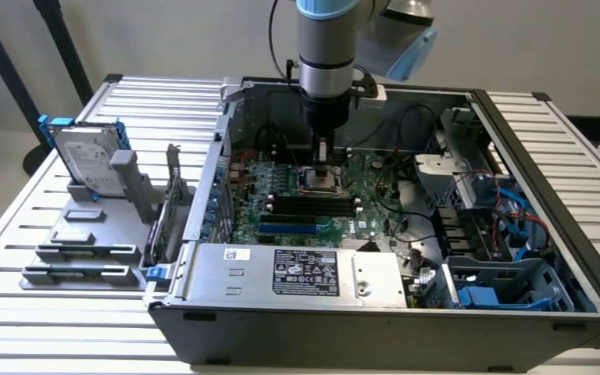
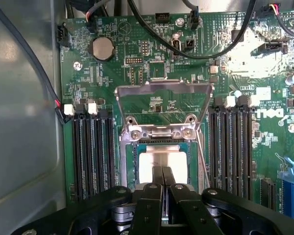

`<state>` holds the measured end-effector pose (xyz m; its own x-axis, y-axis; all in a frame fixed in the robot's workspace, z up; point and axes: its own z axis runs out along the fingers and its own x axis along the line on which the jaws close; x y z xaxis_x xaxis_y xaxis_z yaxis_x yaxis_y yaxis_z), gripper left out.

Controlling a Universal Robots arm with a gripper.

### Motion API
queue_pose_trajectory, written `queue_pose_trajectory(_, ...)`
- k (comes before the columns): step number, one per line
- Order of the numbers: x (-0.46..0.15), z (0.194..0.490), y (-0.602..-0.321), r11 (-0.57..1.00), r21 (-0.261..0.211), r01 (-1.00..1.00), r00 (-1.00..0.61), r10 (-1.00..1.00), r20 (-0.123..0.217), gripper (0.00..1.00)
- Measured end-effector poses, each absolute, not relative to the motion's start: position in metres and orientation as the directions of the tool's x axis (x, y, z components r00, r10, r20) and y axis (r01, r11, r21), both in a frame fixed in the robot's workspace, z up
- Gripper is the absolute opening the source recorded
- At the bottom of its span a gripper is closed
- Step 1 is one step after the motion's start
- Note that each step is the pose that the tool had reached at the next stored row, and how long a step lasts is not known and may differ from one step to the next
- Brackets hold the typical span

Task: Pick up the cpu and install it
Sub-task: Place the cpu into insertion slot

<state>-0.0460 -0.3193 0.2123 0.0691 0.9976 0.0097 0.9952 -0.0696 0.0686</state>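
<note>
As the cpu [image 2: 162, 157] lay flat in the socket [image 2: 129, 161] below the raised load plate [image 2: 162, 98], the end effector [image 2: 162, 171] was clenched, fingertips together on or just above the chip's top, not around it. Judged step: seating, late in install. Any further move called for straight vertical travel, so the chip didn't shift. The arm [image 1: 326, 47] hung plumb into the case [image 1: 383, 316].

The cpu [image 2: 149, 164] lies in the socket [image 2: 129, 164] on the motherboard [image 2: 112, 73], under the hand [image 2: 162, 170]
</note>
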Motion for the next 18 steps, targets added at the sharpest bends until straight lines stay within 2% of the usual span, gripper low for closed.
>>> queue_pose_trajectory(18,-0.0458,0.2056,-0.3196,-0.071,0.071,0.995,0.069,0.997,0.026,0.14)
